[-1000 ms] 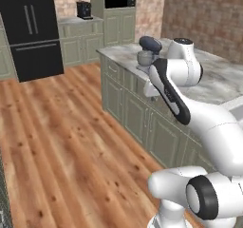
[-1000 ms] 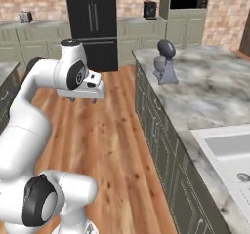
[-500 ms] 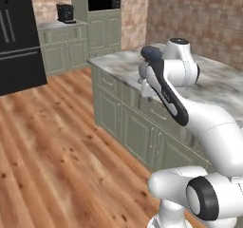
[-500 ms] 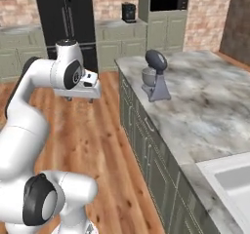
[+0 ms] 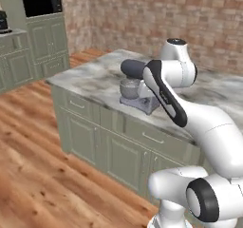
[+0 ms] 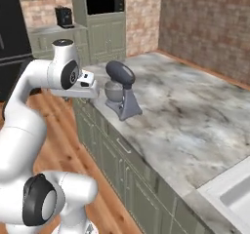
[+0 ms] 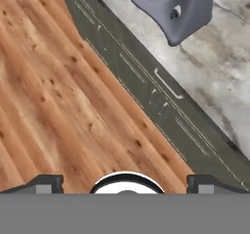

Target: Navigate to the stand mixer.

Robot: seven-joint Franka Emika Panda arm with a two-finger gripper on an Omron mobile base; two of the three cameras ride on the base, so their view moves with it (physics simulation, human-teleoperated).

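Gripper hangs beside the marble counter edge near the charcoal-headed, blue-grey stand mixer with silver bowl in the right base view, while the hand view shows that mixer's base on the counter above wooden floor, fingertips seemingly spread apart.

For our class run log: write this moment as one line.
task: reach mixer | mixer: on island counter, near edge | hand: open, over floor

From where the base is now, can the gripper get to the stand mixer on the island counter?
Probably yes. The stand mixer stands near the counter edge, and the gripper hangs beside it over the floor, at about bowl height. Nothing stands between them.
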